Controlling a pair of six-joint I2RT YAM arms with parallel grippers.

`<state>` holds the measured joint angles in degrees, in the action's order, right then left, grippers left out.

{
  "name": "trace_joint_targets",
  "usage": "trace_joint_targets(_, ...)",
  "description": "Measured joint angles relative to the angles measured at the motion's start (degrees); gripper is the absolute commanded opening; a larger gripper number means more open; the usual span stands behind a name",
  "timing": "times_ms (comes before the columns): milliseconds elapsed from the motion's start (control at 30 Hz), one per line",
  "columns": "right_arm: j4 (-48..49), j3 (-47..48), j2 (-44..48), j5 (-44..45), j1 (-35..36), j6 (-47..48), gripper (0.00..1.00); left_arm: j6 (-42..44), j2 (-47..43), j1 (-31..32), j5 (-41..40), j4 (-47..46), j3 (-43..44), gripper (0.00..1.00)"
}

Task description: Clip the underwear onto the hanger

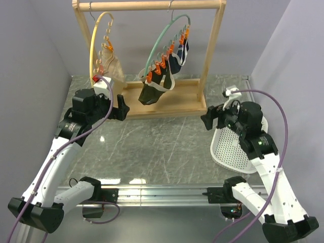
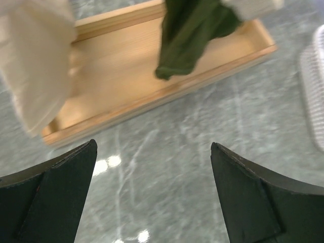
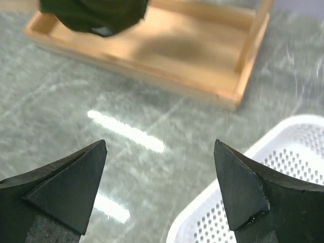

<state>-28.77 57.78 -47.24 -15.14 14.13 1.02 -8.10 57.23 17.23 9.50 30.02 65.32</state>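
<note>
The dark olive underwear (image 1: 148, 93) hangs from orange clips at the low left end of the teal hanger (image 1: 158, 43), over the wooden rack's base. Its lower tip shows in the left wrist view (image 2: 190, 35) and the right wrist view (image 3: 96, 15). My left gripper (image 1: 123, 108) (image 2: 153, 147) is open and empty, left of and below the underwear. On the right, my right gripper (image 1: 207, 118) (image 3: 159, 144) is also open and empty, well apart from the underwear, over the marble table beside the basket.
A navy garment (image 1: 178, 55) is clipped higher on the teal hanger. A beige garment (image 1: 114, 68) (image 2: 38, 61) hangs on a cream-yellow hanger (image 1: 96, 38). The wooden rack base (image 1: 179, 101) (image 2: 126, 81) (image 3: 177, 55) lies ahead. A white perforated basket (image 1: 235, 149) (image 3: 283, 167) sits at the right.
</note>
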Motion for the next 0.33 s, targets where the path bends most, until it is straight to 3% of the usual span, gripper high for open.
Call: trace_joint_targets(333,-1.6,-8.3,13.2,0.7,-1.3,-0.1,0.94,3.2,-9.6,-0.1,-4.4,1.4,-9.3,1.00)
